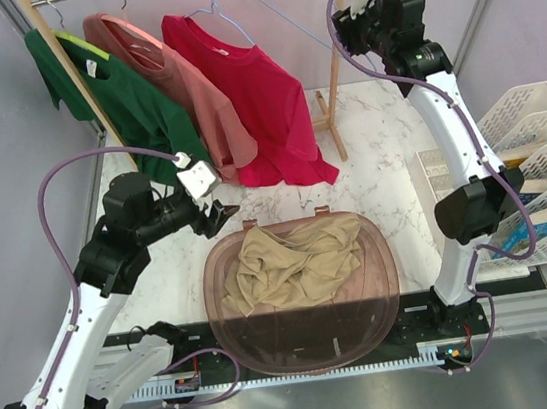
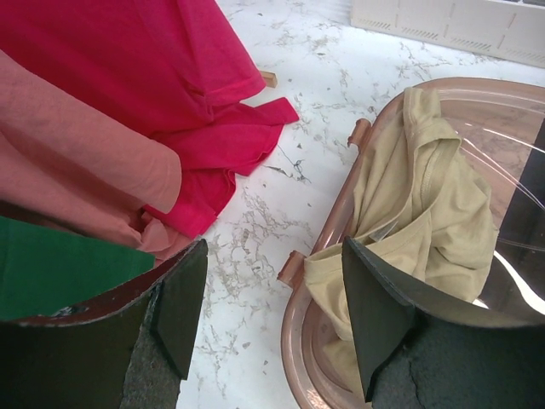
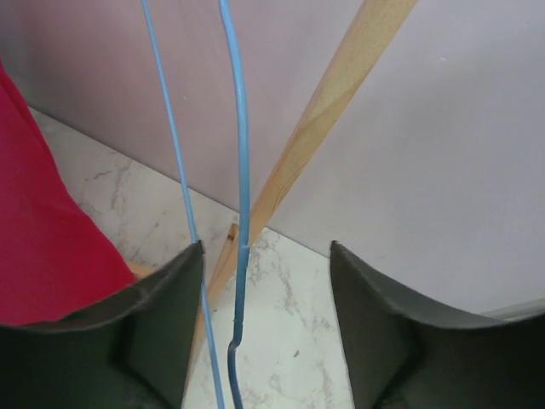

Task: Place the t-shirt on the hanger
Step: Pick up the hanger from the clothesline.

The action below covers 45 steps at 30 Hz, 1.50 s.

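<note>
While left tool [image 2: 272,285] and right tool [image 3: 266,264] gape, one t-shirt [image 1: 291,263] lies bundled, one hanger [image 3: 242,170] hangs

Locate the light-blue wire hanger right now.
The light-blue wire hanger hangs at the back right in the top view, just right of the red t-shirt, beside the wooden post; its wires run between the right gripper's open fingers.

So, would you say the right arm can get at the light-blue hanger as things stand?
Probably yes. The right gripper stands open with the blue wire of the hanger running between its jaws and nothing else in the gap; the wooden post lies behind, the red t-shirt off to one side.
</note>
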Each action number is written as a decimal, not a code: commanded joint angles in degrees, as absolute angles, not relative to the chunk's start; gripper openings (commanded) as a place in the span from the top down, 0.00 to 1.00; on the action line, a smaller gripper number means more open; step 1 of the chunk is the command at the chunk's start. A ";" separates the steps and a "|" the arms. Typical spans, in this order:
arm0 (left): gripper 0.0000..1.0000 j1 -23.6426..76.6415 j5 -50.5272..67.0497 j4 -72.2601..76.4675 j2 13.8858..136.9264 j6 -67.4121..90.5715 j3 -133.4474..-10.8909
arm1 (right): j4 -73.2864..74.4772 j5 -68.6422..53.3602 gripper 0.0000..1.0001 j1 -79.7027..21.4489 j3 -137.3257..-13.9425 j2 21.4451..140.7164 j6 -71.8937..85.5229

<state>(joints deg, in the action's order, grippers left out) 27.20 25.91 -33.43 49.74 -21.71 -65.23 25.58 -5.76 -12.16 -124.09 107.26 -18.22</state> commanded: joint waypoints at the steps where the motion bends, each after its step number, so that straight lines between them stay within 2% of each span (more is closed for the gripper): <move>1: 0.29 26.72 27.33 -30.85 49.57 -19.95 -64.78 | 20.92 -6.94 0.52 -12.22 -126.65 108.10 -17.75; 3: 0.29 26.72 26.99 -30.59 49.92 -19.95 -64.86 | 20.74 -7.21 0.61 -12.22 -126.39 107.67 -18.02; 4: 0.29 26.63 26.81 -30.41 50.01 -19.69 -64.95 | 20.22 -7.38 0.72 -12.13 -125.69 107.41 -18.02; 7: 0.29 26.63 26.98 -29.88 50.45 -19.51 -65.21 | 17.68 -7.47 0.90 -12.13 -123.41 105.91 -18.28; 10: 0.29 26.63 26.98 -29.71 51.24 -19.42 -65.65 | 15.30 -6.77 1.00 -12.22 -122.78 105.38 -17.76; 18: 0.29 26.63 26.89 -29.88 51.94 -19.34 -66.27 | 3.71 -7.73 1.00 -12.13 -117.44 104.59 -14.42; 29: 0.29 26.54 26.81 -30.15 52.56 -19.69 -66.53 | -4.38 -16.87 1.00 -10.38 -109.17 99.94 -8.44; 39: 0.29 26.54 26.81 -29.88 52.73 -19.60 -66.36 | -3.08 -23.10 1.00 -7.47 -107.32 97.65 -7.38; 42: 0.29 26.54 28.12 -31.72 52.56 -19.42 -67.67 | 3.05 -27.33 1.00 -6.33 -106.35 95.19 -10.27; 45: 0.26 26.46 34.87 -35.66 52.03 -21.09 -68.90 | 11.14 -27.42 1.00 -5.36 -102.23 89.67 -13.52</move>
